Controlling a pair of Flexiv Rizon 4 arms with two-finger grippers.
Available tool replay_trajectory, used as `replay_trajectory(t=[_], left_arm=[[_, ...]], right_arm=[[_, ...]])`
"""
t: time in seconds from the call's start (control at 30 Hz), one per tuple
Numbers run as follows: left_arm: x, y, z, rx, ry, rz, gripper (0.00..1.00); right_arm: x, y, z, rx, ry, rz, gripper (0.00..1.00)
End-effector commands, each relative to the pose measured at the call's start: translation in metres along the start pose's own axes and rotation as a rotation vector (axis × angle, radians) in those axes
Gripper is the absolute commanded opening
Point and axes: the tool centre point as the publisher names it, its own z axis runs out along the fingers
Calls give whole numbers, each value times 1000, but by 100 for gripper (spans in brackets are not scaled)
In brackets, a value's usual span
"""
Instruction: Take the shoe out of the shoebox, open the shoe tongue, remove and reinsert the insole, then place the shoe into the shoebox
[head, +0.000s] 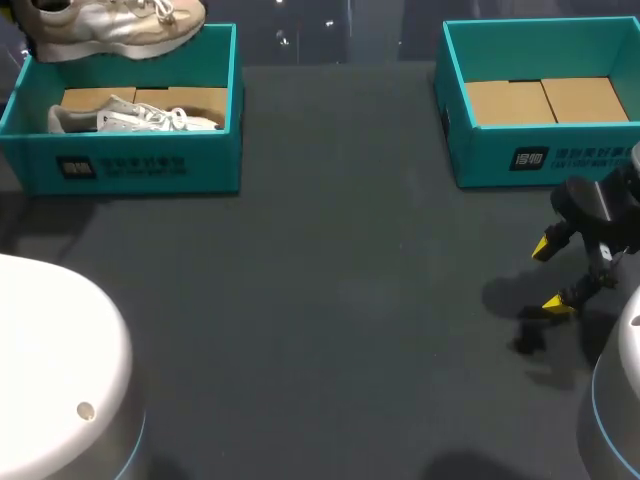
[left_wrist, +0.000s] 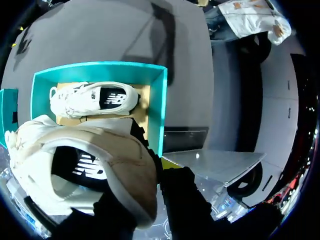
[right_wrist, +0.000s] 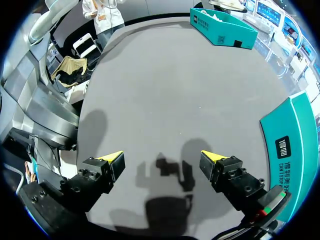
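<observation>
A beige-white shoe (head: 110, 25) hangs above the back edge of the left teal shoebox (head: 130, 165). In the left wrist view this shoe (left_wrist: 85, 170) fills the space by my left gripper (left_wrist: 152, 167), which is shut on its rim, one yellow tip just showing. A second white shoe (head: 135, 118) stands upright inside that box (left_wrist: 157, 100), seen below the held one as a white shoe (left_wrist: 95, 98). My right gripper (head: 555, 275) hovers over the table at the right, open and empty (right_wrist: 162, 159), its shadow on the mat beneath.
A second teal shoebox (head: 480, 160) stands at the back right with only cardboard in it, just beside my right gripper (right_wrist: 295, 145). White rounded arm bases sit at the front left (head: 50, 370) and front right (head: 620, 400). Dark mat (head: 330, 300) spreads between the boxes.
</observation>
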Motion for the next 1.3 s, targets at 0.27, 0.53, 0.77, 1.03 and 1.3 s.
replay_trajectory(t=[0.27,0.53,0.77,1.03,1.3], left_arm=[[1,9,35,-19,55,100,0],[-1,23,50,18,47,47,0],[3,28,44,20,35,23,0],[-10,35,61,31,40,20,0],[-20,38,86,39,59,32,0]], right_arm=[[1,0,0,2,-2,1,100],[1,0,0,2,-2,1,100],[1,0,0,2,-2,1,100],[1,0,0,2,-2,1,100],[1,0,0,2,-2,1,100]])
